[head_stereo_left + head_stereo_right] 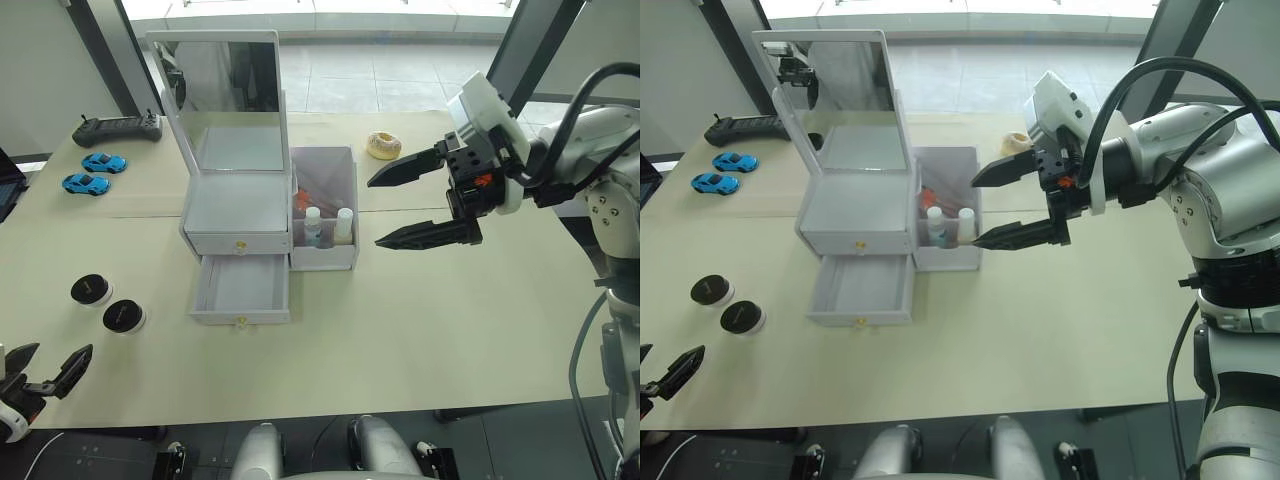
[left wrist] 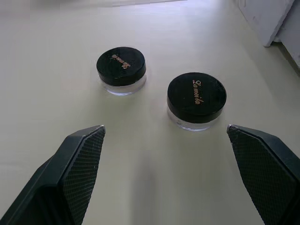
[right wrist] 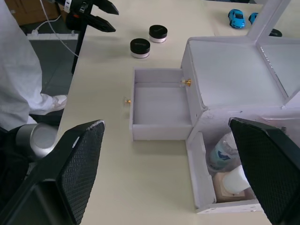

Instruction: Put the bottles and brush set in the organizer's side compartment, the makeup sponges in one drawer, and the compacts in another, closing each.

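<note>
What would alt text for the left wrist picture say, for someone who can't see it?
Two small round black-lidded compacts with clear bases sit apart on a pale cream table, just ahead of the robot's open left claw, whose two black textured fingers frame them. A corner of the white plastic organizer shows beyond.

A robotics lab or test room: a plain beige table (image 1: pixel 480 340) on a grey tiled floor (image 1: pixel 400 75), glass wall panels behind, cables (image 3: pixel 51 28) trailing off the table edge.
</note>
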